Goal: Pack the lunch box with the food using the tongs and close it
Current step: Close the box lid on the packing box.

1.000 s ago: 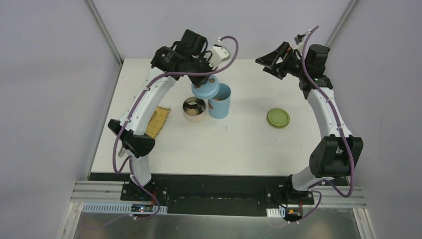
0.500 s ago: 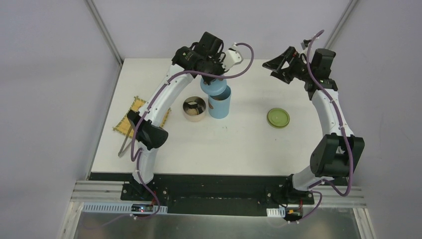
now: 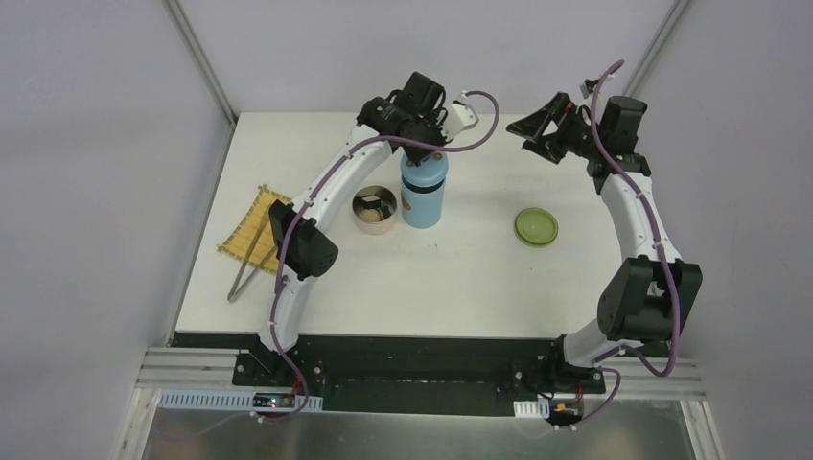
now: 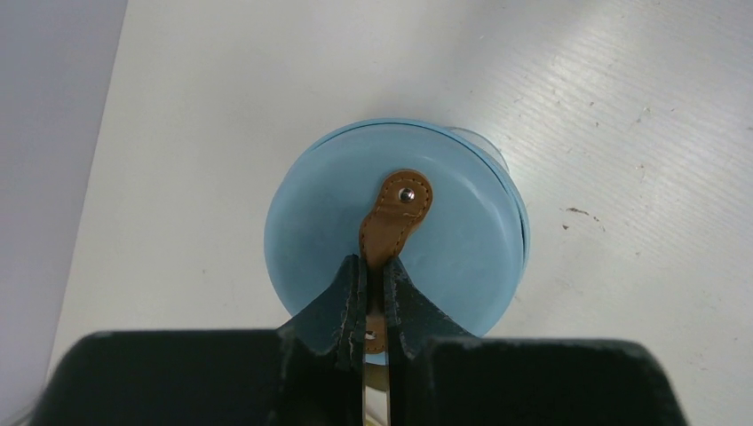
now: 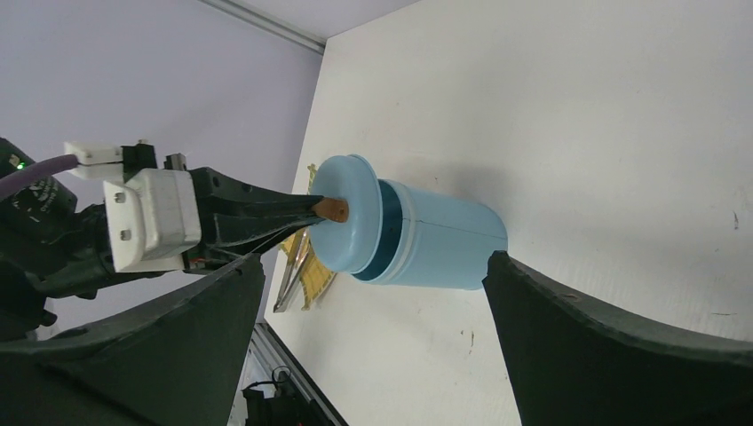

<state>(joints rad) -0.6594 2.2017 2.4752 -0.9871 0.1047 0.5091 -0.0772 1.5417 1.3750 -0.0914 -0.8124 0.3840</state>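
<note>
Our left end effector (image 4: 373, 266) slants downward, pinched tight on the brown strap (image 4: 396, 213) of the blue lid (image 4: 457, 253), which sits on the cylinder (image 3: 423, 203) directly beneath. Its arm (image 3: 331, 187) arches high from the left. Our right end effector (image 3: 535, 132) hangs wide open, well to the right, above the desk (image 3: 460, 273).

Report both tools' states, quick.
Left tool: shut on the brown handle of the blue lid.
Right tool: open, holding nothing.

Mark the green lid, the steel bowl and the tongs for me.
green lid (image 3: 536, 227), top view, centre of disc.
steel bowl (image 3: 375, 228), top view, near wall.
tongs (image 3: 241, 280), top view, arms near joined end.
</note>
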